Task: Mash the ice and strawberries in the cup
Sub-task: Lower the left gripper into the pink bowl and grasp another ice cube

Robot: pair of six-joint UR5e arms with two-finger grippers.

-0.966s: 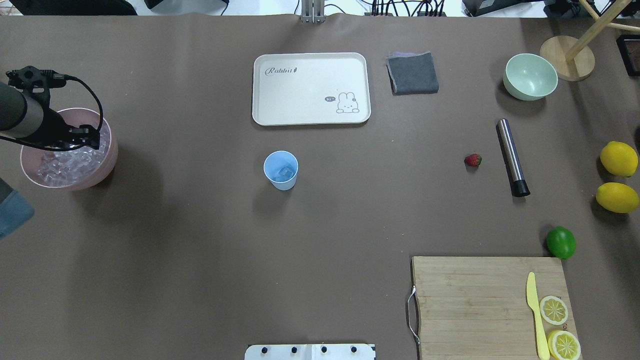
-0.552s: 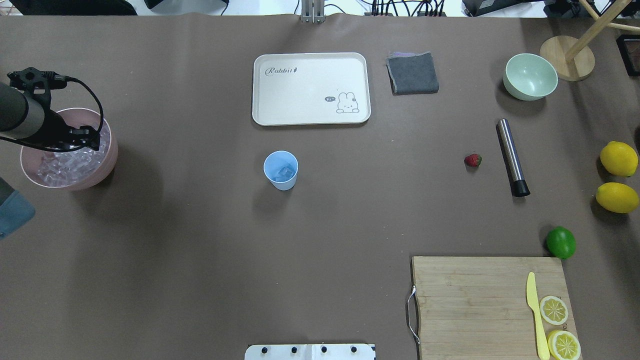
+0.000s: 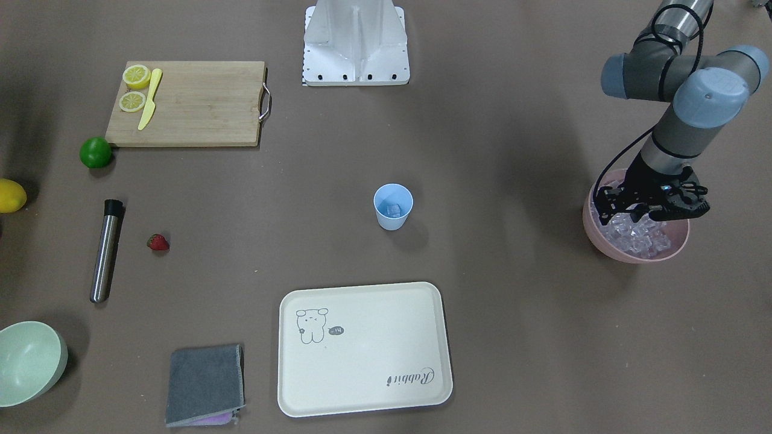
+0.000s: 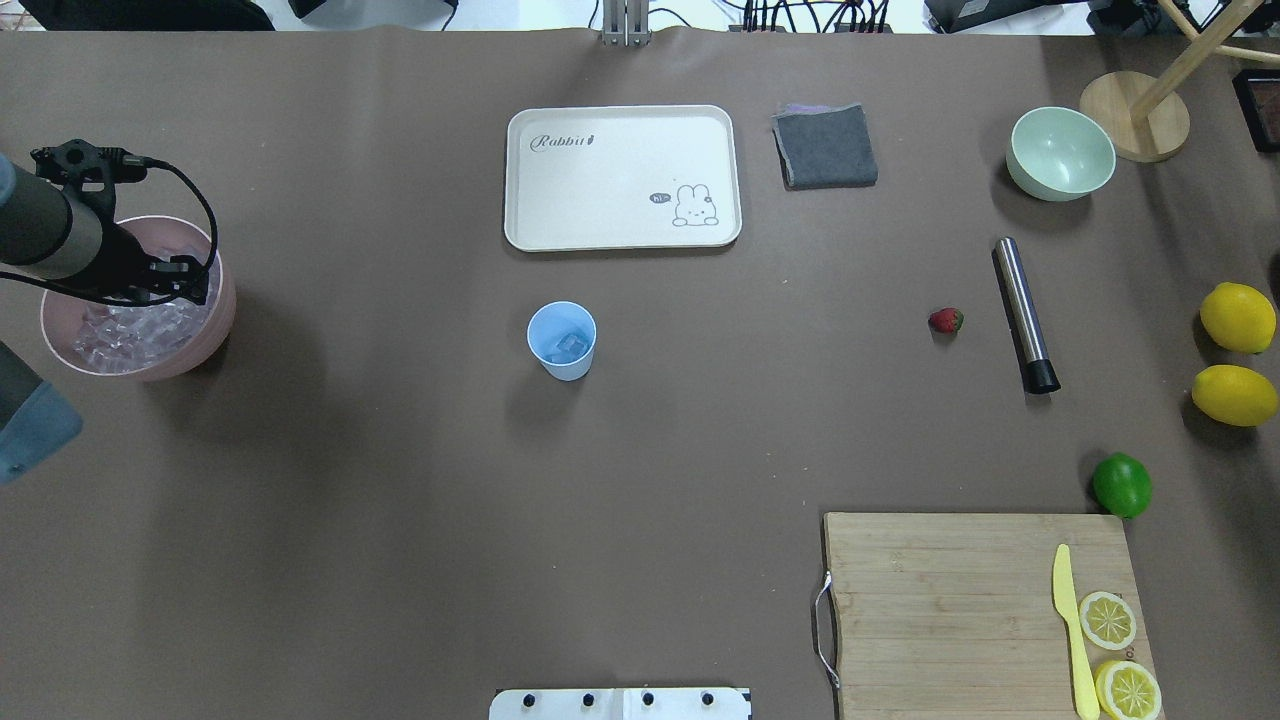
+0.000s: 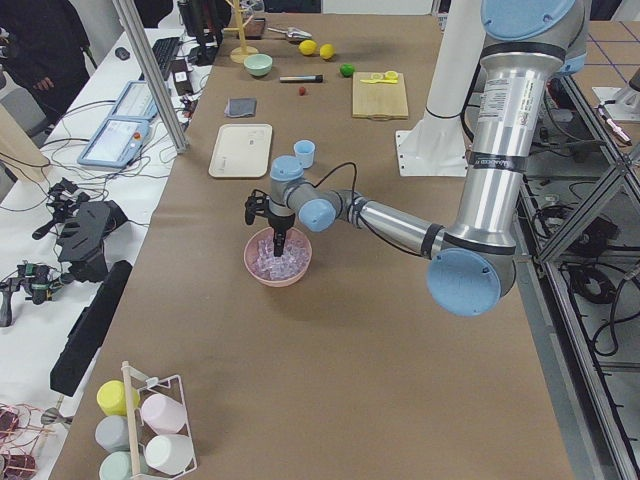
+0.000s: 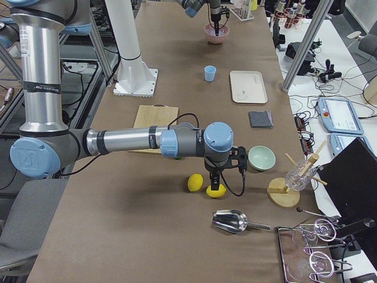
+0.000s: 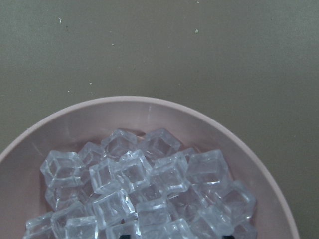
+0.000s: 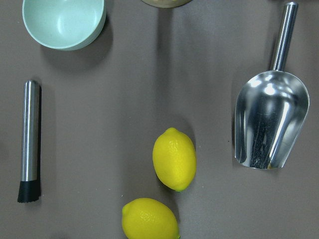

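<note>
The light-blue cup stands mid-table with an ice cube or two inside; it also shows in the front view. The strawberry lies on the table far to the right, beside a steel muddler. My left gripper points down into the pink bowl full of ice cubes. Its dark tips show apart at the bottom edge of the left wrist view. My right gripper hovers over two lemons, seen only from the side, so I cannot tell its state.
A white tray, grey cloth and pale green bowl lie at the back. Lemons, a lime and a cutting board with knife and lemon slices sit right. A metal scoop lies near the lemons.
My left arm has shifted slightly to the right over the pink bowl. Nothing else on the table has moved.
</note>
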